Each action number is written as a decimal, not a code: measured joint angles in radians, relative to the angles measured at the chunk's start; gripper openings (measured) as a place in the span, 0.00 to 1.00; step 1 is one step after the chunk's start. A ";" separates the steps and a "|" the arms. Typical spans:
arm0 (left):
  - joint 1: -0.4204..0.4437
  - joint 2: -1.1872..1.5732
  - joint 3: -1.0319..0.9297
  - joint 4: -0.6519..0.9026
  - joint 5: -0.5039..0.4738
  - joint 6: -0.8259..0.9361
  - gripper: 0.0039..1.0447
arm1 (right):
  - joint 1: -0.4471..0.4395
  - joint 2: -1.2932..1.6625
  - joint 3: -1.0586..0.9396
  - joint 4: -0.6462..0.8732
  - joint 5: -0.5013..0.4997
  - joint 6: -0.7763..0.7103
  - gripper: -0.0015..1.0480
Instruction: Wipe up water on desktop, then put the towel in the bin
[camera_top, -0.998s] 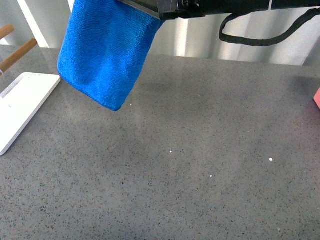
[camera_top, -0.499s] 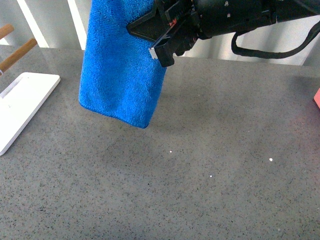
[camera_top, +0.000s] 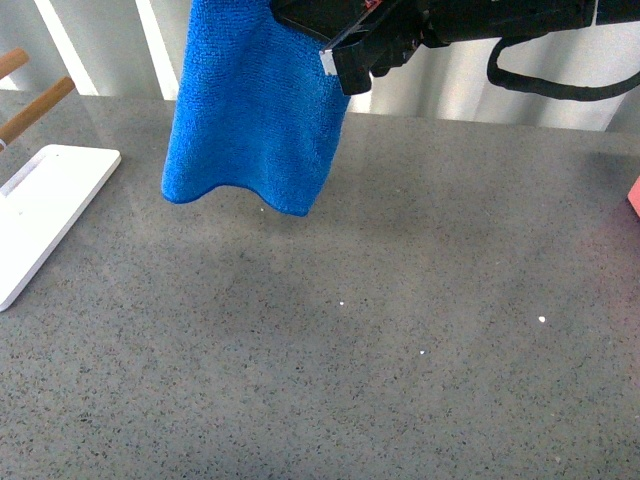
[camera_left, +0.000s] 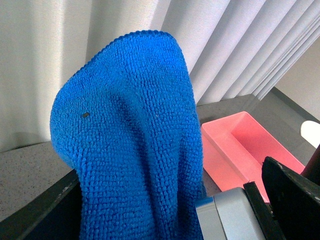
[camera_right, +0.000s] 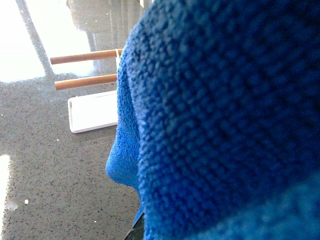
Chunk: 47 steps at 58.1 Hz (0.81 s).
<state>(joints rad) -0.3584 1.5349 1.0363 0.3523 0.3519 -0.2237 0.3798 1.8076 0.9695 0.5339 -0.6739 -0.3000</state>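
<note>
The bright blue towel (camera_top: 255, 110) hangs in the air over the far left part of the grey speckled desktop (camera_top: 400, 330), its lower edge clear of the surface. My right gripper (camera_top: 340, 40) reaches in from the upper right and is shut on the towel's top right edge. In the left wrist view the towel (camera_left: 130, 150) bulges up between the dark fingers of my left gripper (camera_left: 150, 220), which is wide open. The towel (camera_right: 225, 125) fills most of the right wrist view and hides those jaws. The pink bin (camera_left: 240, 145) lies beyond in the left wrist view.
A white board (camera_top: 40, 210) with wooden rods (camera_top: 35, 108) lies at the left edge of the desktop. A pink corner of the bin (camera_top: 634, 195) shows at the right edge. A few small white specks (camera_top: 541, 319) dot the desktop. Pale curtains hang behind.
The towel has shifted to the right; it dipped lower, then its bottom edge rose again. My right gripper has moved a little, at about the same height.
</note>
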 joint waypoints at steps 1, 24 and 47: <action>0.000 0.000 0.000 0.000 0.000 0.000 0.94 | -0.001 -0.002 -0.004 0.006 -0.001 0.004 0.03; 0.086 -0.230 -0.435 0.364 -0.637 0.193 0.43 | -0.071 -0.074 -0.042 0.050 -0.005 0.088 0.03; 0.206 -0.477 -0.766 0.423 -0.502 0.215 0.03 | -0.079 -0.093 -0.071 0.044 -0.015 0.092 0.03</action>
<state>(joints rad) -0.1528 1.0580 0.2699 0.7753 -0.1505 -0.0086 0.3004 1.7149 0.8986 0.5781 -0.6891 -0.2085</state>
